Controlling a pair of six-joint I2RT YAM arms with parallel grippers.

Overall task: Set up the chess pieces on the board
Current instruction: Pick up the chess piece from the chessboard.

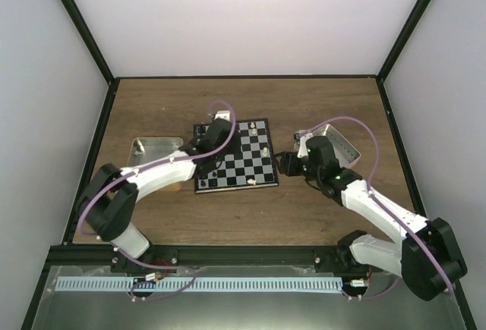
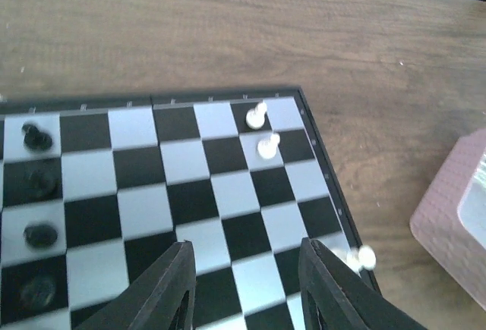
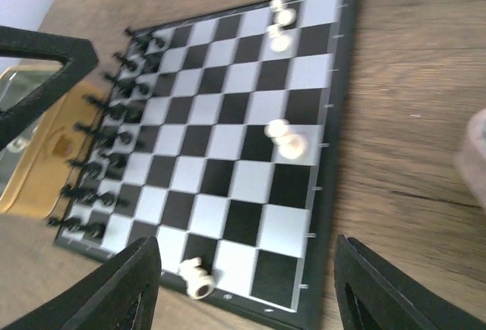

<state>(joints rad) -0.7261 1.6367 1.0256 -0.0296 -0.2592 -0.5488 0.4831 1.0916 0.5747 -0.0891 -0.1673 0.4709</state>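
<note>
board (image 1: 254,171) lies flat mid-counter (image 1: 319,216), between the two arms, so each arm can reach one half.

black pieces (image 3: 114,140): packed in what looks like two rows along the edge nearest the tan tray (image 1: 148,152). that side reads as about filled.

white pieces (image 3: 279,40): few, scattered along the opposite edge, the one nearest the pink tray (image 2: 448,209). toppled white piece (image 3: 197,278) lies on its side at the board's near edge. a pair mid-edge may be tilted, too blurred to say.

left end effector (image 2: 247,273): hangs low over the board, fingers moderately apart, only bare squares in the gap. carries nothing.

right end effector (image 3: 247,269): spread wide, empty, just off the white-side edge and facing the board. the wide spread probably lets it straddle a tiny figure without brushing its neighbours.

judgement: black done or nearly so, white barely begun. the remaining whites are presumably in the pink tray, but its contents are not legible here.

risk: the toppled piece needs righting. the figures are tiny and tip easily, and the white-edge squares are close together.
</note>
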